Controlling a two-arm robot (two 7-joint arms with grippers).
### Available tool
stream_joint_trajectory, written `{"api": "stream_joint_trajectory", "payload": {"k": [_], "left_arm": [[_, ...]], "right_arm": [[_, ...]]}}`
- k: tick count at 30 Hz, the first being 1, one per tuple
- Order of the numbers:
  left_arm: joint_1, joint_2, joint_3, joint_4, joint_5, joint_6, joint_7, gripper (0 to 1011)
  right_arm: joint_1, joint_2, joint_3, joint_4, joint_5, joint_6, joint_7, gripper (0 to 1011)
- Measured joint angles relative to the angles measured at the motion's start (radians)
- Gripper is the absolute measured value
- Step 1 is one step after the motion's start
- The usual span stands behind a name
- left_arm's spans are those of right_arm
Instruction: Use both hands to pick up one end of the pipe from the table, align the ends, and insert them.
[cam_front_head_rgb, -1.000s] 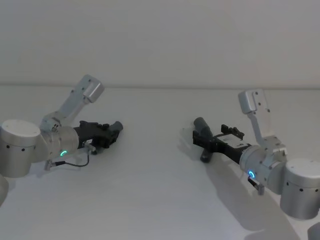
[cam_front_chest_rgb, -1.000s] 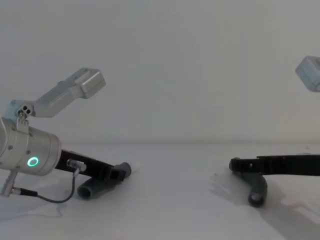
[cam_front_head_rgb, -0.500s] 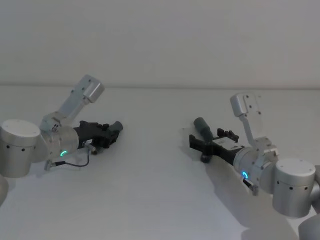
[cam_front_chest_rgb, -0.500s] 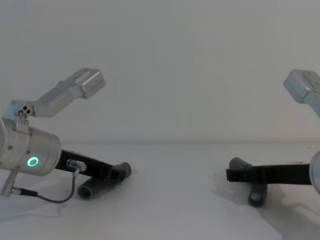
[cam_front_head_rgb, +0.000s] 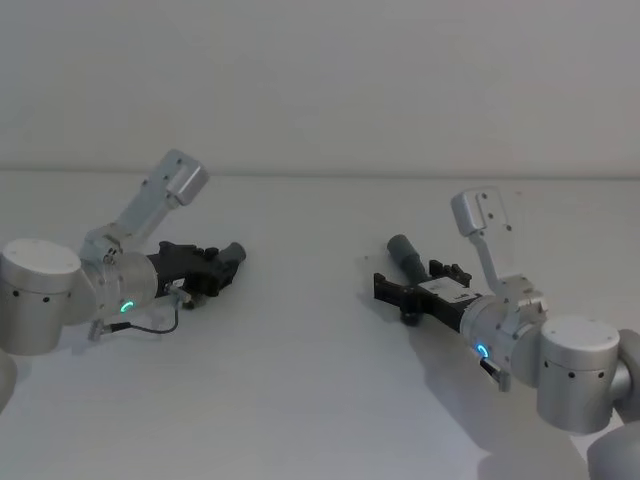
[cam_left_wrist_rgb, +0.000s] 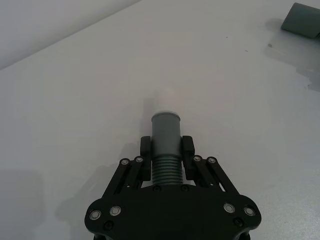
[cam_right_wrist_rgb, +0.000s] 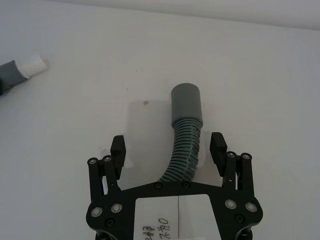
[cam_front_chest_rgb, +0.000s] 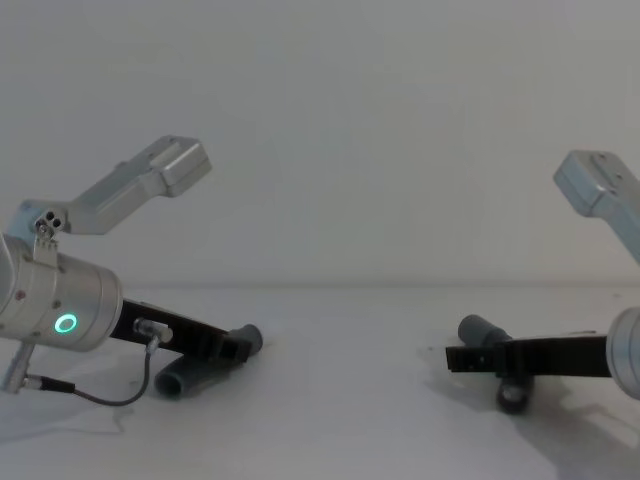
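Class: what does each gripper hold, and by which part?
The left gripper clamps its pipe piece at the ribbed section just behind the cuff. The right gripper is open, straddling the other piece, holding nothing.

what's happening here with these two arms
The left gripper is shut on one hose piece, down at the table. The right gripper is open and straddles the other piece, which lies on the table, not yet gripped. The two pieces are far apart, nothing joined.
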Motion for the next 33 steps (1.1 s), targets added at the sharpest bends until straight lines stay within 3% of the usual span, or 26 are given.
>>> {"api": "stream_joint_trajectory", "payload": {"k": [8,19,23,30,33], "left_arm": [[0.0,0.0,0.0,0.0,0.0,0.0,0.0,348],[0.0,0.0,0.0,0.0,0.0,0.0,0.0,348],[0.0,0.0,0.0,0.0,0.0,0.0,0.0,348],[0.0,0.0,0.0,0.0,0.0,0.0,0.0,348],[0.0,0.0,0.0,0.0,0.0,0.0,0.0,348]], "right_arm": [[0.003,-0.003,-0.001,0.007,-0.006,0.001,0.003,946],[0.005,-0.006,-0.002,0.011,-0.01,0.001,0.004,660],[0.005,-0.006,-0.002,0.012,-0.011,0.001,0.004,490],[0.006,-0.007,-0.002,0.013,-0.011,0.001,0.005,283],[0.006,-0.007,-0.002,0.013,-0.011,0.001,0.005,274]]}}
